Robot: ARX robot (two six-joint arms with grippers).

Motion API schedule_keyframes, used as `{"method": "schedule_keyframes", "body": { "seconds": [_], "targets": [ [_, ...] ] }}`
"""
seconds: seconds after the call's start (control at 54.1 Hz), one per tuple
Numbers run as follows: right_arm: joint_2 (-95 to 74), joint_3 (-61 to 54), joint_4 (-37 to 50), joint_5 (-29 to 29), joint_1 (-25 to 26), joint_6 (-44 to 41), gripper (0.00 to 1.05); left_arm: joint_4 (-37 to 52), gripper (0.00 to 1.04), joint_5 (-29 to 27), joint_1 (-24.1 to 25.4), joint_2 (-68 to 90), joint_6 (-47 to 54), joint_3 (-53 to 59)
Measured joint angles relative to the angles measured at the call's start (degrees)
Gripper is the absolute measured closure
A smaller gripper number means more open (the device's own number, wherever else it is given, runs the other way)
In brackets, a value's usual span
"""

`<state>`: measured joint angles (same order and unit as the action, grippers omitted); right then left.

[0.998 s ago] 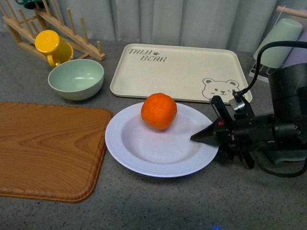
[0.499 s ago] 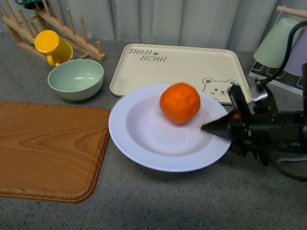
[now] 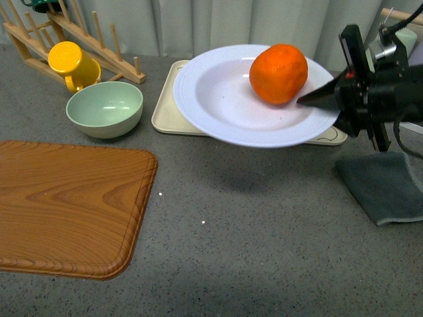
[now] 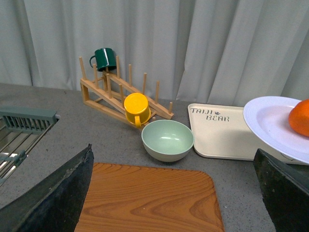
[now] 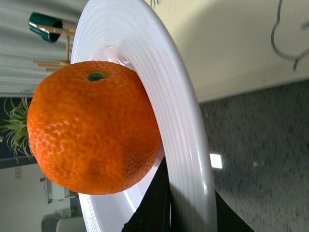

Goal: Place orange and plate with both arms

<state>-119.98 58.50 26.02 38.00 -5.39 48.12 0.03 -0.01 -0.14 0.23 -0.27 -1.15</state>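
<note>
The white ridged plate (image 3: 225,99) hangs in the air above the counter, over the front of the beige bear tray (image 3: 168,109). The orange (image 3: 278,73) lies in the plate near its right rim. My right gripper (image 3: 317,99) is shut on the plate's right rim. In the right wrist view the orange (image 5: 91,128) rests against the rim of the plate (image 5: 181,125), which sits between my fingers (image 5: 157,203). My left gripper (image 4: 174,193) is open and empty above the wooden board (image 4: 145,200). In the left wrist view the plate (image 4: 273,125) and the orange (image 4: 300,117) show at the edge.
A pale green bowl (image 3: 104,109), a yellow mug (image 3: 71,65) and a wooden rack (image 3: 59,33) stand at the back left. The wooden board (image 3: 66,205) lies front left. A grey cloth (image 3: 386,188) lies at the right.
My right gripper has lifted the plate with the orange off the counter, up and to the right. The orange has rolled toward the rim at the gripper.
</note>
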Motion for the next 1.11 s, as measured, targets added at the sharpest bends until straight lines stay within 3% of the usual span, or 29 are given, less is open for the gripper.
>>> {"method": "schedule_keyframes", "body": {
  "seconds": [0.185,0.48,0.85,1.109],
  "targets": [
    [-7.4,13.5,-5.8,-5.3,0.3,-0.2,1.01,0.0,0.06,0.0,0.0,0.0,0.0,0.0],
    [-21.9,32.9,-12.2,-8.7,-0.5,1.6,1.01,0.0,0.06,0.0,0.0,0.0,0.0,0.0],
    [-32.5,48.7,-22.4,-13.6,-3.2,0.5,1.01,0.0,0.06,0.0,0.0,0.0,0.0,0.0],
    [-30.1,45.9,-23.1,-17.1,-2.9,-1.1,0.6,0.0,0.06,0.0,0.0,0.0,0.0,0.0]
  ]
}}
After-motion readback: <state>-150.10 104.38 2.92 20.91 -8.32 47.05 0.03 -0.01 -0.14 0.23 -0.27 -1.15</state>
